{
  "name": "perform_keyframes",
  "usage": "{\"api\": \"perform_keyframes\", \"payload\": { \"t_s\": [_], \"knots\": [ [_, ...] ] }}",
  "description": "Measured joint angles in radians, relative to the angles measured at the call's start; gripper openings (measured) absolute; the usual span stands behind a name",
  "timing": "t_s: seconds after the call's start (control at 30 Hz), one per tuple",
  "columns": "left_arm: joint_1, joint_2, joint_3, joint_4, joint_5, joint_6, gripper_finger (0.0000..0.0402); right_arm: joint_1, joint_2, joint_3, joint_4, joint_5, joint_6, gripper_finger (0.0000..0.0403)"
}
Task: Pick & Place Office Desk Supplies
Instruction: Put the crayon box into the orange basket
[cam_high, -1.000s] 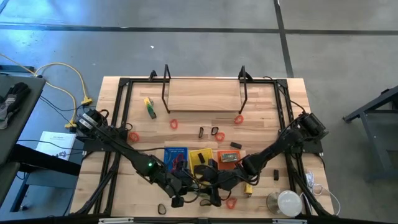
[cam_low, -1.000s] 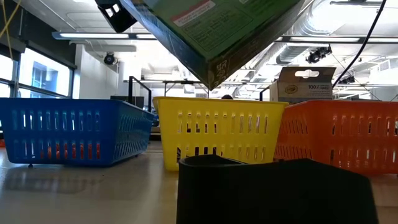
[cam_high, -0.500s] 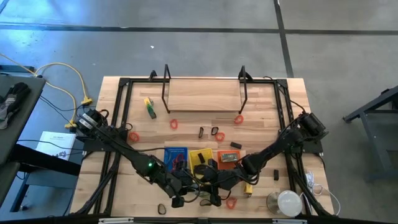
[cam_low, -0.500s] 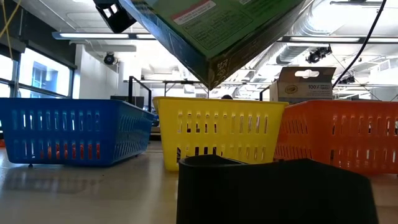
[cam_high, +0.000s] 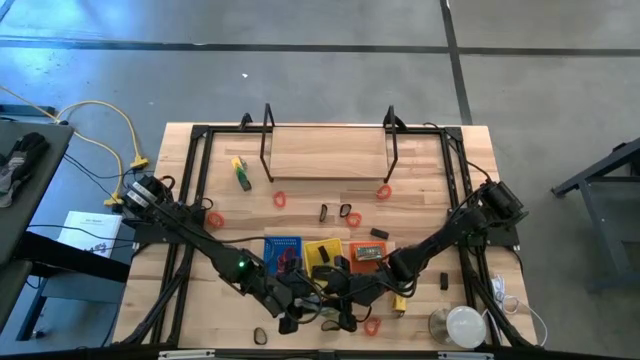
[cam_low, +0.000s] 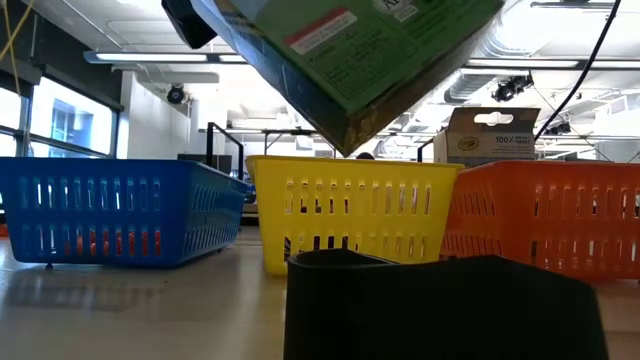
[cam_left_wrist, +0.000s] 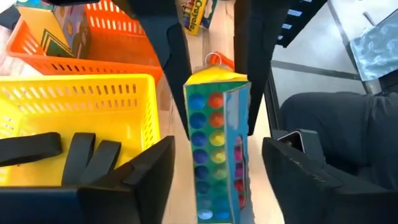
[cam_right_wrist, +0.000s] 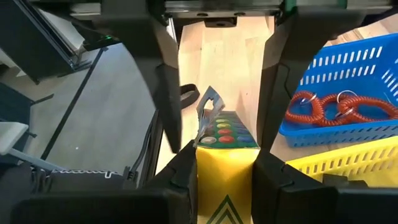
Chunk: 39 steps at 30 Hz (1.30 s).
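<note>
Yellow-topped crayon box clenched in right pincer; left pincer released; "Crayola" legible.

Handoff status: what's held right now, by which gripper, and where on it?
The right gripper clamps the yellow end of the crayon box. The left gripper stands open around the box's other end, not gripping it.

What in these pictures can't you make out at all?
- High view: what the arms handle is lost under them at the table's front edge.
- Low view: a dark shape close up blocks the tabletop. The box is cut by the top edge, its holder unseen.
- Left wrist view: the left gripper stands open around the box, whose lower end is cut off.
- Right wrist view: the right gripper clamps the box, hiding its sides.
</note>
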Motion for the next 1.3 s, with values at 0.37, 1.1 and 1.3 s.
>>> {"api": "perform_keyframes", "payload": {
  "t_s": [0.37, 1.1, 1.3],
  "knots": [
    [0.000, 0.000, 0.000, 0.031, 0.001, 0.045, 0.0252, 0.063, -0.052, 0.000, -0.166, 0.142, -0.045, 0.0078],
    [0.000, 0.000, 0.000, 0.022, 0.011, 0.045, 0.0252, 0.425, -0.374, -0.042, -0.855, 0.764, 0.294, 0.0081],
    [0.003, 0.000, 0.000, 0.022, 0.011, 0.046, 0.0252, 0.451, -0.428, -0.221, -0.696, 0.822, 0.310, 0.0078]
  ]
}}
